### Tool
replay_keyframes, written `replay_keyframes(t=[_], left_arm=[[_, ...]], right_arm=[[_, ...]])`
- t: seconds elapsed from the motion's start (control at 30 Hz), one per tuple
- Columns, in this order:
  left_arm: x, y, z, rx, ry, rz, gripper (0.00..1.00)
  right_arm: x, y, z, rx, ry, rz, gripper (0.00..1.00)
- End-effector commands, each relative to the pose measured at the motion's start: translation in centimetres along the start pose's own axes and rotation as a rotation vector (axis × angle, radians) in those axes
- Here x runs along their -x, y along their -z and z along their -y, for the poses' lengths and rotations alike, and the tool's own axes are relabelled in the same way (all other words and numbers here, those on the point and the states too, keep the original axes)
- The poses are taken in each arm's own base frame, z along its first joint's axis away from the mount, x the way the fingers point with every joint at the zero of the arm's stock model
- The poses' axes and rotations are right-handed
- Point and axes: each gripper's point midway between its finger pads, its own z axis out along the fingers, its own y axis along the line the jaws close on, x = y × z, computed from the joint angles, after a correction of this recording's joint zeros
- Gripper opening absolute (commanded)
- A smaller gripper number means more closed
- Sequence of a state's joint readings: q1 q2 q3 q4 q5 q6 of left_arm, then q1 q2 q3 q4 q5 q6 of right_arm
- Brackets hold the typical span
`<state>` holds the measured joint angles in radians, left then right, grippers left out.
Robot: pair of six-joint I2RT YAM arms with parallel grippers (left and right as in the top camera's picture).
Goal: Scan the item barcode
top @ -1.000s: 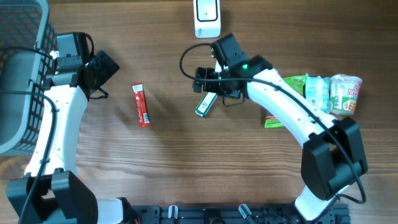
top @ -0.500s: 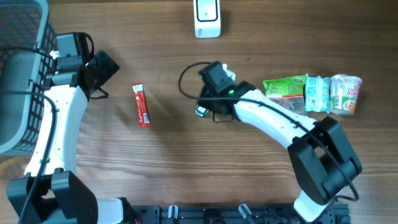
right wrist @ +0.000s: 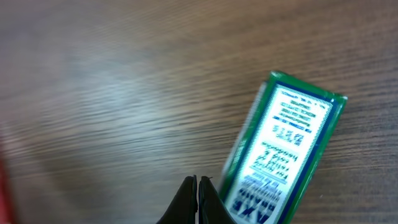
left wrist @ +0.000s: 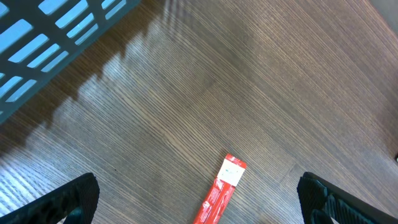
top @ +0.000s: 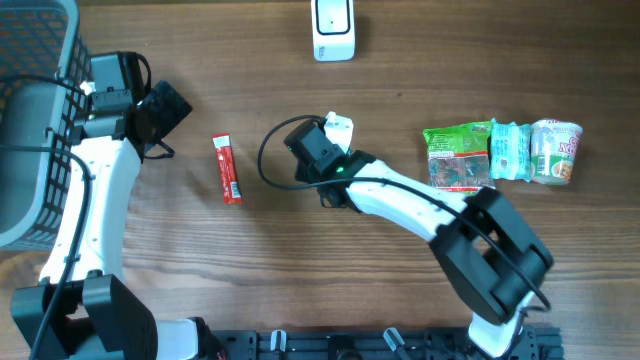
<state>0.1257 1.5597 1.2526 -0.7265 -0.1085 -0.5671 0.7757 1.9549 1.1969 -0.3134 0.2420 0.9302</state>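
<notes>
Zero scans judged done: green box point(right wrist: 283, 155) lies unlifted, right gripper point(right wrist: 198, 186) pinched shut and empty just beside it, scanner point(top: 333, 30) well apart from it, left gripper point(top: 165, 112) spread wide, unused.

Left arm point(top: 92, 190): extended along the side well left of the scanner point(top: 333, 30). Left gripper point(top: 168, 108): jaws spread fully wide. Right arm point(top: 420, 205): bent, reaching leftward to a spot just below the scanner, wrist pitched down. Right gripper point(right wrist: 198, 190): 2 fingers pressed flat together.
</notes>
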Motion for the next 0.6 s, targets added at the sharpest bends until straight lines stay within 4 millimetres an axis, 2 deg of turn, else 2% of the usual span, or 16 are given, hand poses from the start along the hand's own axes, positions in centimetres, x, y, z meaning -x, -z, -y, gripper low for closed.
replay_keyframes(t=[0.0,0.2,0.27,0.3,0.43,0.5,0.57], left_arm=[[0.6,0.2,0.0,0.007,0.016,0.019,1.0],[0.6,0.2,0.0,0.007,0.016,0.019,1.0],[0.6,0.2,0.0,0.007,0.016,0.019,1.0],[0.6,0.2,0.0,0.007,0.016,0.019,1.0],[0.6,0.2,0.0,0.007,0.016,0.019,1.0],[0.6,0.2,0.0,0.007,0.016,0.019,1.0],[0.6,0.2,0.0,0.007,0.016,0.019,1.0]], right_arm=[[-0.1,-1.2,1.3,-0.072,0.002,0.036,0.05],[0.1,-1.0,0.2,-0.034,0.059,0.021,0.05],[0.0,-0.8,0.2,-0.037,0.13,0.01,0.05],[0.3,-0.4,-0.1,-0.031,0.156,0.01,0.05],[1.9,2.8,-3.4,0.09,0.239,-0.002,0.05],[2.4,3.9,-3.9,0.105,0.235,0.0,0.04],[2.3,4.1,-3.6,0.094,0.232,-0.009,0.05]])
